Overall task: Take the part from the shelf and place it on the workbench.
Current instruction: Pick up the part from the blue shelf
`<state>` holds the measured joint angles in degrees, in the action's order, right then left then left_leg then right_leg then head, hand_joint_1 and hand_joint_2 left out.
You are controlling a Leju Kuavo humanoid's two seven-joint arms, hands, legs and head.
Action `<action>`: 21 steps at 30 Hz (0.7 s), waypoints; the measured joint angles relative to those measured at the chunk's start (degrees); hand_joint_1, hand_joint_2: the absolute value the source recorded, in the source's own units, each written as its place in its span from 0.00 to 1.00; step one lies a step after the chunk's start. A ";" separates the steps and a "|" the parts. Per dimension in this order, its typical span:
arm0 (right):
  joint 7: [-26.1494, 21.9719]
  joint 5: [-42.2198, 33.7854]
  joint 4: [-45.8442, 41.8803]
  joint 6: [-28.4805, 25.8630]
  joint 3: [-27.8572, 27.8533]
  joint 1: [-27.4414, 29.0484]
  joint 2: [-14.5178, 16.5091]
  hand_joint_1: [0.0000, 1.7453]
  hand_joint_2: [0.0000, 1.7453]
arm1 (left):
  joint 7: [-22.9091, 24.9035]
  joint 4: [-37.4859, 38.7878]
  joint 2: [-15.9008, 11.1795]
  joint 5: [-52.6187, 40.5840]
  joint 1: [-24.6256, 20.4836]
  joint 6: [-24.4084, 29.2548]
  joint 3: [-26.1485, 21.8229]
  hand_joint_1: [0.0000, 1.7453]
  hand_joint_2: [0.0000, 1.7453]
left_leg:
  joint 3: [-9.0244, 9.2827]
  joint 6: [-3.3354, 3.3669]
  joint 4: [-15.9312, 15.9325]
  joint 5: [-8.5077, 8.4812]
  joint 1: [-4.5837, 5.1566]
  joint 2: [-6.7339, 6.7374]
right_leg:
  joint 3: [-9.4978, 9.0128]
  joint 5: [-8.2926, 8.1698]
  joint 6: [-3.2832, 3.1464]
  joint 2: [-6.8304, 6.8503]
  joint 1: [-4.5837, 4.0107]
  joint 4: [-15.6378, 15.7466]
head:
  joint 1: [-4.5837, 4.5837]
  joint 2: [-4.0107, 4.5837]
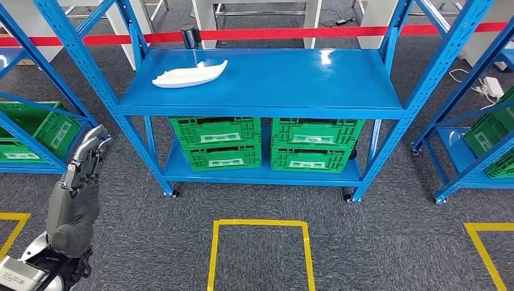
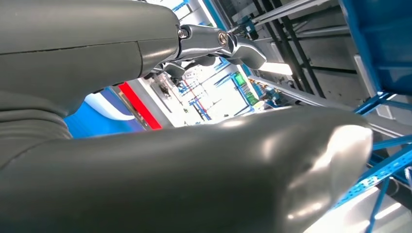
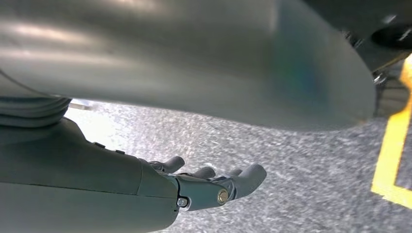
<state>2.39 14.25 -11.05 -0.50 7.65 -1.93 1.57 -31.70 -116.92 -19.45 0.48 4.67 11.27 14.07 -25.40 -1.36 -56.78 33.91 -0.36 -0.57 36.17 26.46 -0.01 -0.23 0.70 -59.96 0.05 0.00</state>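
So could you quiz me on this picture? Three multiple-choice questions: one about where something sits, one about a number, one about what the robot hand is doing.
1. Where is the white part?
A. On the shelf's top level
B. On the floor
C. In a crate

2. How many green crates sit on the lower level of the middle shelf?
A. One
B. Four
C. Seven

3. What is the left robot hand doing?
A. Holding the part
B. Holding nothing, away from the shelf
C. Pressing on a crate

Answers: 1 A, it lies on the blue top board. 2 B, two stacks of two. 3 B, it is raised left of the shelf, nothing in it.
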 joint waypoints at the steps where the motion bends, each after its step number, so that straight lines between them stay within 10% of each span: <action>1: 0.00 0.00 0.04 -0.01 0.00 0.02 0.00 0.00 0.00 | -0.21 -0.19 -0.30 0.14 0.15 0.08 -0.04 0.00 0.00 | -0.06 -0.31 -0.68 0.48 -0.07 0.07 | -0.32 0.23 -0.43 0.03 0.04 0.11 | -0.12 0.00; 5: 0.02 0.00 0.10 0.01 0.06 -0.03 0.01 0.00 0.00 | -0.84 -0.59 -0.75 -0.22 0.92 0.52 0.08 0.00 0.00 | -7.78 -1.12 -14.45 5.77 -0.19 0.23 | -1.62 1.28 -1.49 0.12 0.13 0.32 | -0.70 0.00; 7: 0.10 -0.01 0.14 0.02 0.08 0.01 0.01 0.00 0.00 | -0.86 -0.58 -0.70 -0.79 1.31 0.67 0.29 0.00 0.00 | -11.30 -1.11 -18.11 4.92 -0.19 0.23 | -2.36 1.87 -1.46 0.07 0.09 0.32 | -0.80 0.00; 12: 0.12 -0.15 0.24 0.02 0.09 -0.04 0.02 0.00 0.00 | -0.73 -0.57 -0.38 -1.78 1.21 0.92 0.75 0.00 0.00 | -7.30 -0.08 -3.39 -5.50 0.06 0.28 | -4.36 3.44 -0.54 -0.08 -0.08 0.29 | -1.03 0.00; 17: 0.11 -0.44 0.25 0.01 0.09 -0.16 0.02 0.00 0.00 | -0.39 -0.57 0.41 -2.05 0.73 0.92 1.23 0.00 0.00 | -6.58 1.46 -1.84 -5.41 -0.11 0.17 | -3.96 4.54 1.17 0.01 -0.19 -0.95 | -0.92 0.00; 21: 0.16 -0.56 0.26 0.00 0.09 0.00 0.02 0.00 0.00 | -0.30 -0.39 1.10 -2.09 0.57 0.92 1.51 0.00 0.00 | -5.87 2.26 -1.64 -4.79 -0.11 0.39 | 3.71 9.46 1.71 0.01 -0.19 -14.05 | -0.55 0.00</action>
<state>2.55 13.69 -10.79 -0.50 7.74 -1.93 1.60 -32.00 -117.32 -18.34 -1.62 5.24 12.20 15.57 -31.27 0.90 -58.42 29.13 -0.48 -0.18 39.89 35.92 1.69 -0.21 0.50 -74.01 -0.50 0.00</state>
